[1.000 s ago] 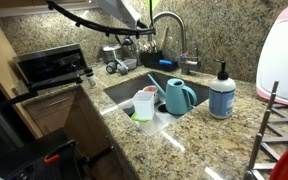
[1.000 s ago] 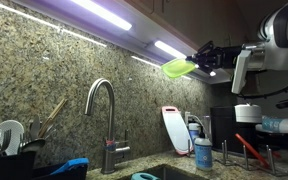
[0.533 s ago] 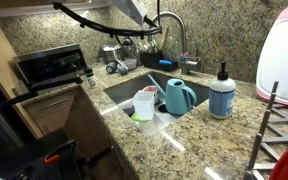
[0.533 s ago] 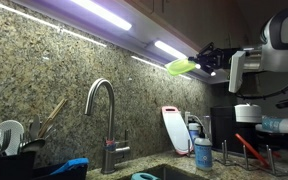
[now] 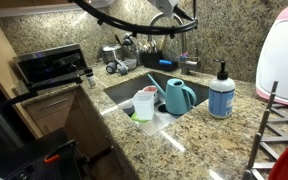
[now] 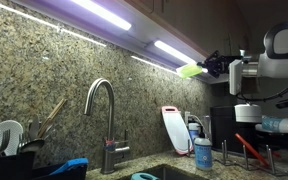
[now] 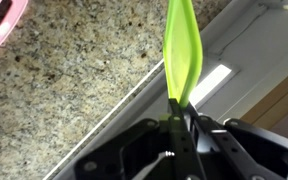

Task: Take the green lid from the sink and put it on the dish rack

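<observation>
granite bench (image 5: 189,140) holds the sink (image 5: 122,93) mid-way along and the rack (image 5: 270,125) at one end. high above, just under the light strip (image 6: 172,49), the claw (image 6: 208,67) pinches the lid (image 6: 191,70) by its rim, well apart from sink and rack.

pale green lid (image 6: 191,70) aloft, gripped edgewise

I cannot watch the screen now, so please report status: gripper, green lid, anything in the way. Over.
Gripper shut on green lid. Lid held high in air, not yet on dish rack. Under-cabinet light close by lid.
</observation>
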Robot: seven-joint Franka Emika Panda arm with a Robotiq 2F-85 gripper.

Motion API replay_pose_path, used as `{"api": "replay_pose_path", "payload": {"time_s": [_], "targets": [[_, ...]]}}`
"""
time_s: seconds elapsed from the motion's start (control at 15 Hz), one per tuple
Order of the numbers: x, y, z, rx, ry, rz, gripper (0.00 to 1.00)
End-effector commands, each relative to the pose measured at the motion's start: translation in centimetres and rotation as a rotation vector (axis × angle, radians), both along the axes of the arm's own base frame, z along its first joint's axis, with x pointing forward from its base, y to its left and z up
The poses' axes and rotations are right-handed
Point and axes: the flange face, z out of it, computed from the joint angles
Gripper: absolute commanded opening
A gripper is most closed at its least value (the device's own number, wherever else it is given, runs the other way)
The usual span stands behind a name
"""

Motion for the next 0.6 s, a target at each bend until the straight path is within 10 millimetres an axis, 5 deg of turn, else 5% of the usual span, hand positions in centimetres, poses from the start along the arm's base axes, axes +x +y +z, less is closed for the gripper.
{"api": "replay_pose_path", "payload": {"time_s": [0.0,0.53], "targets": [[0.02,-1.01,-0.22,0.002,0.005,-0.016,0.07],[0.71,-1.74,-1.0,0.004,0.02,-0.024,0.02]]}}
